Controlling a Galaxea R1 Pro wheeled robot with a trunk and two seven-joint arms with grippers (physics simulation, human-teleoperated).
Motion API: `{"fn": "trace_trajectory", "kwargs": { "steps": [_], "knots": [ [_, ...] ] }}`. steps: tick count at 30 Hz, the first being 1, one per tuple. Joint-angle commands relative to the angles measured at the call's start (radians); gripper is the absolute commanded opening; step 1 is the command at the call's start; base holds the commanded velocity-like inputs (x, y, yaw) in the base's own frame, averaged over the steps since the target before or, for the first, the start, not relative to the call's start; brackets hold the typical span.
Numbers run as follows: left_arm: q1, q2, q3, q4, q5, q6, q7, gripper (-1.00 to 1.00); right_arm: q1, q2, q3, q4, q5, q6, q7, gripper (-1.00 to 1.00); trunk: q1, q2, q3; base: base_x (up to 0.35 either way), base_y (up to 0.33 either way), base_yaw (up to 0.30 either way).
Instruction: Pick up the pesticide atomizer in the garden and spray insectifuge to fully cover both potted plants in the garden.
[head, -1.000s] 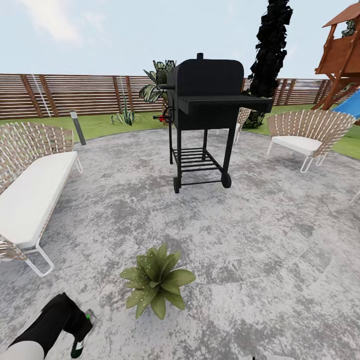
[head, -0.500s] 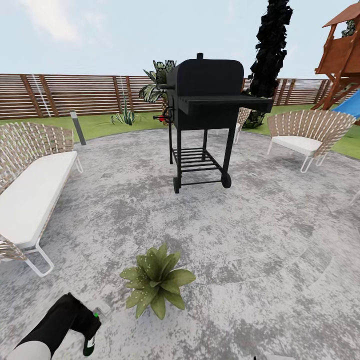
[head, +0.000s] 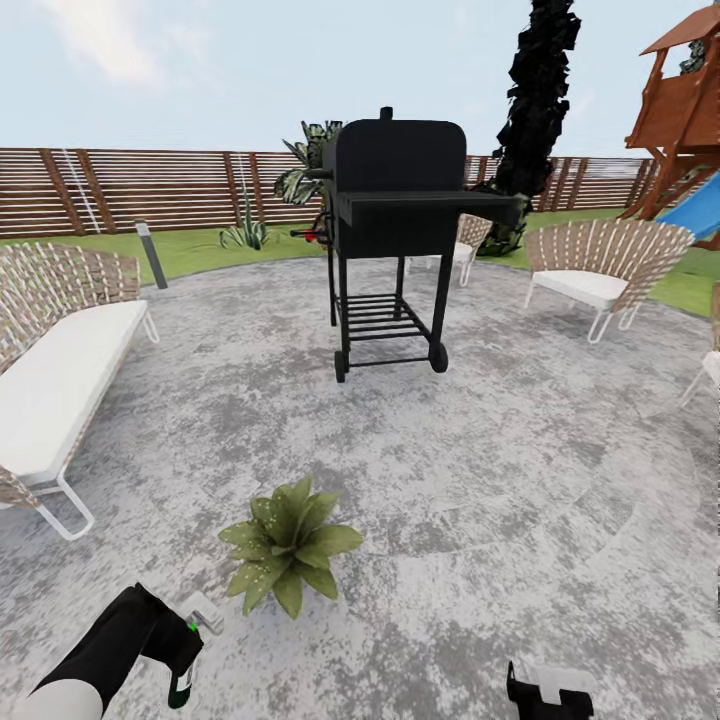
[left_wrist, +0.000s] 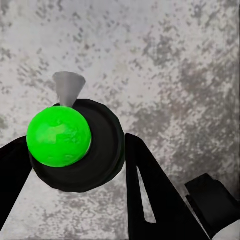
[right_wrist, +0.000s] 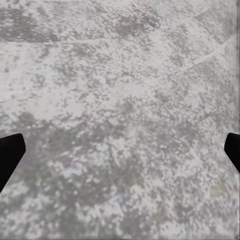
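Observation:
On the grey stone patio (head: 480, 470) a low potted plant (head: 288, 543) with speckled green leaves stands just ahead of me. My left gripper (head: 176, 652) hangs low to the left of it, a short way off, shut on the pesticide atomizer (head: 196, 625). The left wrist view looks down on the atomizer (left_wrist: 75, 150), a dark round body with a bright green top and a grey nozzle, between the black fingers (left_wrist: 150, 195). My right gripper (head: 548, 692) shows at the bottom edge, open. Its fingertips (right_wrist: 10, 155) stand wide apart over bare stone.
A black barbecue grill (head: 390, 220) stands mid-patio. A white cushioned bench (head: 60, 380) lines the left side and a woven chair (head: 600, 265) the right. A grey bollard lamp (head: 152, 255), lawn, a wooden fence (head: 150, 190) and a play tower (head: 685, 120) lie beyond.
The whole view has shifted, so the camera moved; grill and plant now sit further left. The left gripper with the atomizer edged up and right. The right gripper has come into sight.

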Motion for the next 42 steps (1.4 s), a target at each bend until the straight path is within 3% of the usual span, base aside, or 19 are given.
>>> {"fn": "trace_trajectory", "kwargs": {
  "steps": [1, 12, 24, 28, 30, 36, 42],
  "knots": [
    [0.000, -0.001, 0.004, -0.002, -0.005, 0.006, -0.007, -1.00, -0.001, 0.000, -0.007, 0.001, 0.010, -0.002, -0.004, 1.00, 0.000, 0.000, -0.001, -0.008, -0.270, 0.000],
    [-0.008, -0.008, 0.007, -0.002, 0.000, 0.007, -0.006, -1.00, -0.001, 0.002, -0.007, 0.001, 0.010, -0.001, -0.005, 1.00, 0.000, 0.000, -0.001, 0.050, -0.269, 0.036],
    [-0.008, -0.013, 0.006, -0.001, 0.002, 0.007, -0.006, -1.00, -0.001, 0.003, -0.007, 0.001, 0.010, -0.001, -0.005, 1.00, 0.000, 0.000, -0.001, -0.025, -0.268, 0.272],
    [-0.008, -0.033, 0.005, -0.001, -0.001, 0.011, -0.005, -1.00, -0.001, 0.003, -0.007, 0.001, 0.010, -0.001, -0.005, 1.00, 0.000, 0.000, -0.001, -0.008, -0.269, 0.278],
    [-0.009, -0.043, 0.002, 0.000, -0.002, 0.023, -0.004, -1.00, -0.001, 0.002, -0.008, 0.001, 0.011, -0.001, -0.005, 1.00, 0.000, 0.000, -0.001, 0.110, -0.205, 0.252],
    [-0.021, -0.063, -0.010, -0.003, -0.008, 0.156, -0.009, -1.00, -0.001, 0.002, -0.007, 0.003, 0.012, -0.001, -0.004, 1.00, 0.000, 0.000, -0.001, 0.103, -0.065, 0.054],
    [-0.037, -0.064, -0.012, 0.004, -0.008, 0.171, -0.013, -1.00, -0.001, 0.002, -0.006, 0.002, 0.011, -0.002, -0.004, 1.00, 0.000, 0.000, -0.001, 0.012, -0.005, 0.001]
  ]
}}
